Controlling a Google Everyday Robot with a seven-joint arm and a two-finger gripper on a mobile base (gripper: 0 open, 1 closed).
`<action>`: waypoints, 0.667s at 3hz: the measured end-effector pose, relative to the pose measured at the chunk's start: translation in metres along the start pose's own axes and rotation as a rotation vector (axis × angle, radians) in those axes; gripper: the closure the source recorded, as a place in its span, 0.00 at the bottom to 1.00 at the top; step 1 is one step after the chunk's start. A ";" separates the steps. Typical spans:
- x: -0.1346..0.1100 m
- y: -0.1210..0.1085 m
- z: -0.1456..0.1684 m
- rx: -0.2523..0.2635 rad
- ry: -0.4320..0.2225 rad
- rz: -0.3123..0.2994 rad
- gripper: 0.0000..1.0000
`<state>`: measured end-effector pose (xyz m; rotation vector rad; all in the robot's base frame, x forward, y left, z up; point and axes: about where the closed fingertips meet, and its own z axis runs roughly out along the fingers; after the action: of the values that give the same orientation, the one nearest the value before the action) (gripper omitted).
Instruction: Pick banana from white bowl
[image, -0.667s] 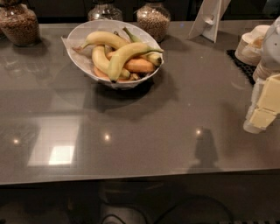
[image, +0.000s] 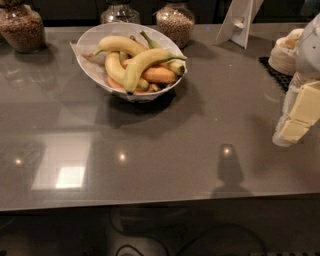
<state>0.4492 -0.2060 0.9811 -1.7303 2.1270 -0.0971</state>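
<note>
The gripper (image: 295, 122), made of pale cream blocks, hangs at the far right edge of the camera view, well above the grey tabletop (image: 165, 165). From this angle it is not clear whether it is spread or closed, and it holds nothing that can be seen. It is well apart from the fruit.

Just behind the gripper, along the right edge, a stack of pale round items (image: 284, 54) sits on a dark mat (image: 272, 72). Further back, a white folded stand (image: 239, 20) stands upright near the rear of the tabletop.

Across a broad bare stretch of tabletop to the left, the white bowl (image: 82, 42) rests toward the back, casting a dark shadow in front of it. It is wide and shallow and holds several bananas. The banana (image: 147, 60), long, curved and greenish-yellow, lies on top of the pile, running diagonally from the bowl's front rim up toward its right rim. An orange, carrot-like item (image: 159, 75) lies under it on the right. A paler yellow banana (image: 117, 44) lies across the back of the bowl, and another pale banana (image: 114, 67) lies to the left.

Behind the bowl stand three glass jars of brown grains: one at the far left (image: 20, 27), one directly behind the bowl (image: 119, 12), one just to its right (image: 175, 21).
</note>
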 end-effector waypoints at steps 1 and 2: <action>-0.042 -0.026 0.013 0.060 -0.154 -0.114 0.00; -0.108 -0.058 0.028 0.094 -0.336 -0.306 0.00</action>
<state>0.5292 -0.1113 1.0002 -1.8542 1.5894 0.0099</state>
